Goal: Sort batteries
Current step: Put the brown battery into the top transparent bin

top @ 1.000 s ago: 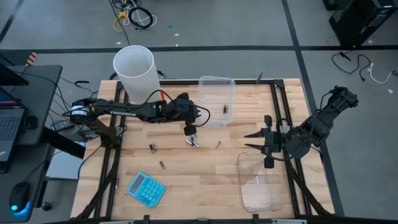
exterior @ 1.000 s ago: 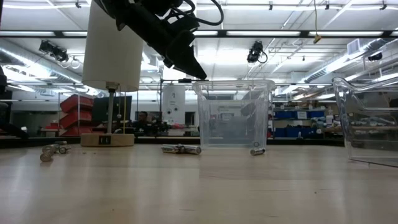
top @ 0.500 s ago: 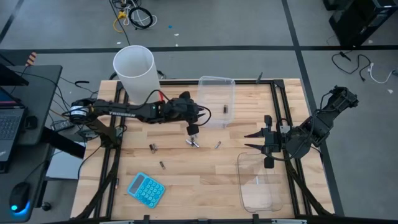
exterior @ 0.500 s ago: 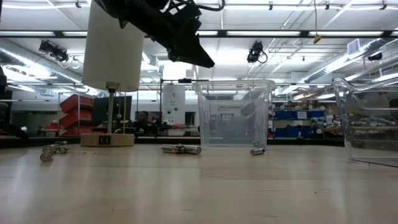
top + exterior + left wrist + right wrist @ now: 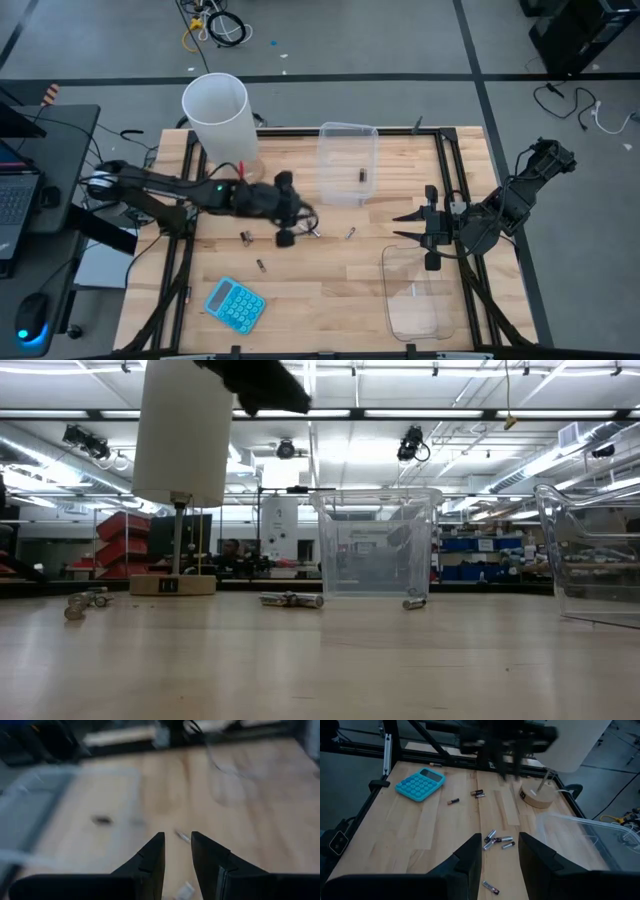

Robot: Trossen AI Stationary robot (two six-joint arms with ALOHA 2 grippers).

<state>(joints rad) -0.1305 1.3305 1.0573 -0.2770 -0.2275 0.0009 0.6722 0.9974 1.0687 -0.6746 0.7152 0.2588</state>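
left tool (image 5: 284, 238): moved back from the clear tub (image 5: 347, 163) to above the worktop (image 5: 320, 290) centre, fingers apart, empty
right tool (image 5: 405, 238): unchanged, parted, empty
batteries (image 5: 313, 231): loose mid-worktop, 1 inside tub

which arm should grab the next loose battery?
Left. Its gripper, open, hovers by the battery cluster mid-table. The right gripper, open, waits at the right edge beside the near tub.

L gripper (image 5: 285, 238) over batteries (image 5: 312, 230) (mid-table)
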